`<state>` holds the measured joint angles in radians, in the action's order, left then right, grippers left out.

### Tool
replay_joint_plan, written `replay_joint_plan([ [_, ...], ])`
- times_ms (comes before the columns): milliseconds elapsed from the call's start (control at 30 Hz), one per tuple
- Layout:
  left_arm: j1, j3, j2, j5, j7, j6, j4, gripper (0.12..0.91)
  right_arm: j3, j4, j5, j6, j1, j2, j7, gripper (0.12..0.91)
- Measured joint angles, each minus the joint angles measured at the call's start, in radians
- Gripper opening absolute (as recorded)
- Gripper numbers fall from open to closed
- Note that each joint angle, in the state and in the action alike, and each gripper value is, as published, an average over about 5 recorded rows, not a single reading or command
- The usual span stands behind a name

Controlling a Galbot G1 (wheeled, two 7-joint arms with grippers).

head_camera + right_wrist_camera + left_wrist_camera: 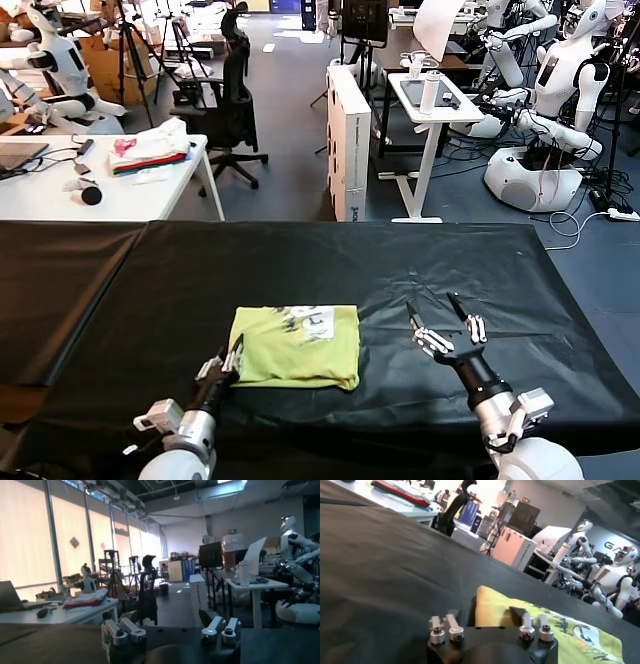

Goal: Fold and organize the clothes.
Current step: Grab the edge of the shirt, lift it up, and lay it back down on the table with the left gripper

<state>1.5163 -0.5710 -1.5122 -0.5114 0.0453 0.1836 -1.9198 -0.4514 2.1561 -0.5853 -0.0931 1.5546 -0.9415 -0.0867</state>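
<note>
The lime yellow-green T-shirt (295,347) lies folded into a rectangle on the black table (500,265), white print up, near the front centre. My left gripper (230,353) is open and low at the shirt's near left corner. In the left wrist view (486,614) one finger is over the shirt (560,630) and the other is over bare cloth. My right gripper (435,311) is open and empty, raised a little above the table to the right of the shirt. It shows in the right wrist view (165,617), where the shirt is out of view.
Beyond the table's far edge stand a white table with a multicoloured stack of folded garments (150,152), a black office chair (235,100), a white cabinet (348,140), a white desk (432,100) and other robots (560,90).
</note>
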Motion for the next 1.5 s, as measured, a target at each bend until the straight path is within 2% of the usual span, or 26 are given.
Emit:
replay_joint_plan([
  [100, 0.003, 0.000, -0.004, -0.008, 0.002, 0.005, -0.009, 0.189, 0.001, -0.005, 0.004, 0.000, -0.003, -0.002, 0.000, 0.907],
  [133, 0.004, -0.001, -0.005, -0.013, 0.002, 0.007, -0.013, 0.178, 0.001, -0.007, 0.005, 0.000, -0.003, -0.004, -0.001, 0.907],
  [367, 0.009, -0.022, 0.012, -0.032, 0.001, 0.037, -0.049, 0.184, 0.004, -0.024, 0.017, 0.001, -0.016, -0.012, -0.013, 0.907],
  [533, 0.011, -0.058, 0.061, -0.004, -0.004, 0.049, -0.074, 0.184, 0.013, -0.040, 0.026, 0.001, -0.030, -0.020, -0.022, 0.907],
  [833, 0.037, -0.177, 0.228, 0.000, -0.007, 0.050, -0.124, 0.184, 0.035, -0.069, 0.028, 0.002, -0.062, -0.027, -0.028, 0.907],
  [1100, 0.064, -0.336, 0.388, -0.080, -0.014, 0.068, -0.184, 0.184, 0.043, -0.088, 0.022, 0.003, -0.089, -0.020, -0.033, 0.907],
  [1200, 0.060, -0.386, 0.428, -0.117, -0.033, 0.092, -0.212, 0.184, 0.046, -0.091, 0.021, 0.003, -0.095, -0.022, -0.033, 0.907],
  [1333, 0.042, -0.398, 0.439, -0.171, -0.079, 0.144, -0.265, 0.184, 0.044, -0.090, 0.023, 0.003, -0.088, -0.023, -0.033, 0.907],
  [1433, 0.030, -0.352, 0.416, -0.212, -0.129, 0.182, -0.302, 0.184, 0.036, -0.086, 0.028, 0.003, -0.076, -0.023, -0.033, 0.907],
  [1500, 0.022, -0.287, 0.382, -0.221, -0.160, 0.200, -0.314, 0.184, 0.031, -0.082, 0.034, 0.003, -0.065, -0.023, -0.033, 0.907],
])
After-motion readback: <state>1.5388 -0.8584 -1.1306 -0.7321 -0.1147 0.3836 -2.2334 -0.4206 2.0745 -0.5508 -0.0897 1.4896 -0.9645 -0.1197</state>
